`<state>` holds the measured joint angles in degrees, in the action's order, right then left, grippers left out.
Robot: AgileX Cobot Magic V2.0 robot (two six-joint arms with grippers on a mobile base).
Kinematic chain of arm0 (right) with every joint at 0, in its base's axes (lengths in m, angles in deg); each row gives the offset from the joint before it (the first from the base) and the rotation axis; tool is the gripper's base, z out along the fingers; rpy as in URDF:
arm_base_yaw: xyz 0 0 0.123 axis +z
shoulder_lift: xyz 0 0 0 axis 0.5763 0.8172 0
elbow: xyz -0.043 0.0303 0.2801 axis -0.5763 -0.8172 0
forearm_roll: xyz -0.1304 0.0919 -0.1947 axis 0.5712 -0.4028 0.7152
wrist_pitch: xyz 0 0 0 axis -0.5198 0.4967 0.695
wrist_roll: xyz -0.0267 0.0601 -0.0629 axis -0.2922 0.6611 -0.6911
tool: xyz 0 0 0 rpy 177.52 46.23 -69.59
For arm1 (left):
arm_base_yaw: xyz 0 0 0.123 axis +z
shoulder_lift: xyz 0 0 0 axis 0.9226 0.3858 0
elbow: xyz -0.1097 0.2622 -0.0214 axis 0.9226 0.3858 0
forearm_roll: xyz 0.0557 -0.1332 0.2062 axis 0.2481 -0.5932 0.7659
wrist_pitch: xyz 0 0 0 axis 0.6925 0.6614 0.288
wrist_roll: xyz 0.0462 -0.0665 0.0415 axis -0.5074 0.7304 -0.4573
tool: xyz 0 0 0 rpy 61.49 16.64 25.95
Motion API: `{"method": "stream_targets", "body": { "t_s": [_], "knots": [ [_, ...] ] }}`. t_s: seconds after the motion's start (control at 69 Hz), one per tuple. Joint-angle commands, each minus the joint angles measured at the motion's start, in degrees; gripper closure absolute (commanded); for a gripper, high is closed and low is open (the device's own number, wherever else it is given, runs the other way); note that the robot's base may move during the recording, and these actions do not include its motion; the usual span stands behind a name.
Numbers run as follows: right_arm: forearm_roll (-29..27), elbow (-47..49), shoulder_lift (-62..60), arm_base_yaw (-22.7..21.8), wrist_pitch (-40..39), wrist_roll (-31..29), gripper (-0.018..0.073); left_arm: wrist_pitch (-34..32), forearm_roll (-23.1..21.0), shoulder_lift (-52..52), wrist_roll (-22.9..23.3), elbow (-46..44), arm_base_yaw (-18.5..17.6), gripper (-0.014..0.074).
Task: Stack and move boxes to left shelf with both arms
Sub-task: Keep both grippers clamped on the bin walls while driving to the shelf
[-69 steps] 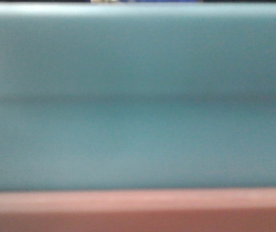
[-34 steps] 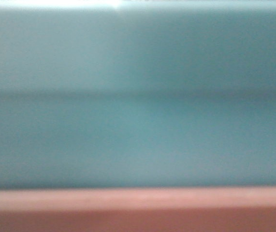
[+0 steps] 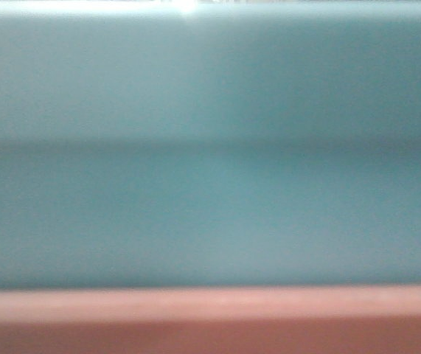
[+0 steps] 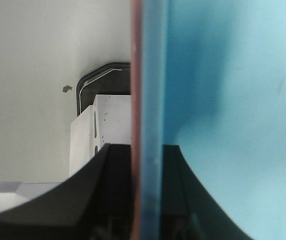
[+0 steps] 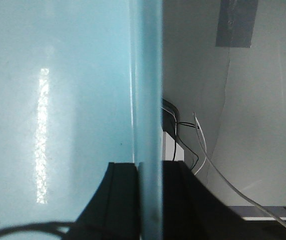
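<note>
The light blue box (image 3: 210,147) fills the front view at very close range and is blurred. The rim of the pink box (image 3: 210,324) runs below it. In the left wrist view my left gripper (image 4: 147,165) is shut on the two stacked walls, the pink rim (image 4: 135,100) outside and the light blue box (image 4: 223,100) inside. My right gripper (image 5: 150,172) is shut on the blue box's rim (image 5: 147,75), with one finger inside the box and one outside. The pink box does not show in the right wrist view. The left shelf is out of view.
Beyond the left gripper are a white block (image 4: 102,115) with a black-edged part behind it and a pale wall. Loose black and white wires (image 5: 198,145) hang beside the right gripper, and a grey tape patch (image 5: 237,22) is on the wall above.
In the front view the thin strip above the blue wall went from dark blue shapes to a bright glare. The boxes still fill the view in the same way.
</note>
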<state>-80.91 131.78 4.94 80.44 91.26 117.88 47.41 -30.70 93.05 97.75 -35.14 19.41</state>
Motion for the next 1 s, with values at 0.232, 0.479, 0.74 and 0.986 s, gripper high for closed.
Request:
{"method": "stream_targets", "body": {
  "t_s": [0.232,0.479,0.74,0.986],
  "knots": [
    [1.0,1.6,-1.8,0.1,-0.6,0.0,0.0504,4.8,-2.7,-2.4,0.4,-2.3,-0.4,0.0601],
    [1.0,1.6,-1.8,0.1,-0.6,0.0,0.0504,4.8,-2.7,-2.4,0.4,-2.3,-0.4,0.0601],
    [1.0,1.6,-1.8,0.1,-0.6,0.0,0.0504,4.8,-2.7,-2.4,0.4,-2.3,-0.4,0.0601],
    [1.0,1.6,-1.8,0.1,-0.6,0.0,0.0504,4.8,-2.7,-2.4,0.4,-2.3,-0.4,0.0601]
  ]
}}
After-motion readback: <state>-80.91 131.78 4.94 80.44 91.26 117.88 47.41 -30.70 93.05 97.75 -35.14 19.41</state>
